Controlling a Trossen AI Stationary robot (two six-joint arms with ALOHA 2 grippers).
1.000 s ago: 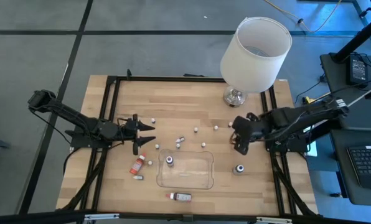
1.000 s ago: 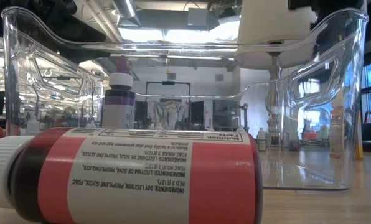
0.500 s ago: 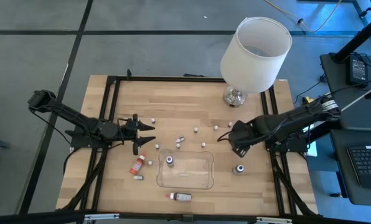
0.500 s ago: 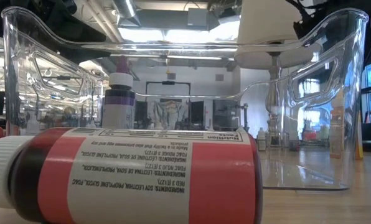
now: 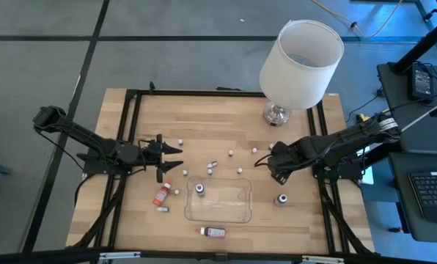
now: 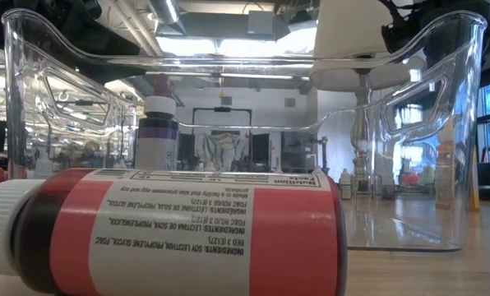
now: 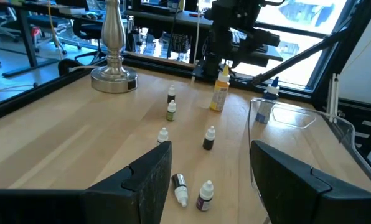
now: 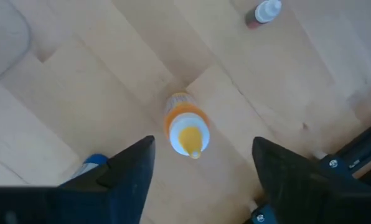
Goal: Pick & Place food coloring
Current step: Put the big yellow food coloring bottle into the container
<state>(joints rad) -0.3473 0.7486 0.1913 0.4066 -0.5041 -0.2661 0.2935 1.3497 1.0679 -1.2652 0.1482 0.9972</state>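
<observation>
A small yellow-orange bottle [image 8: 185, 127] stands upright on the wooden table; it also shows in the left wrist view [image 7: 220, 93]. My right gripper [image 8: 204, 142] hangs open above it, fingers pointing down, one on either side and clear of it; in the high view [image 5: 270, 165] it covers the bottle. Several tiny white-capped bottles [image 7: 208, 138] stand or lie mid-table. A red bottle [image 5: 161, 194] lies left of the clear tray [image 5: 237, 213]. A dark bottle [image 5: 199, 189] stands in the tray. My left gripper [image 5: 173, 159] waits open at the table's left.
A white-shaded lamp [image 5: 300, 55] stands at the far right on a metal base [image 5: 275, 114]. A red-labelled bottle [image 5: 213, 232] lies near the front edge, close before the low camera [image 6: 187, 238]. Another bottle [image 5: 282, 199] stands right of the tray.
My right gripper has moved slightly toward the table's right and front and come a little lower, ending over the yellow-orange bottle. The bottles and tray have stayed in place.
</observation>
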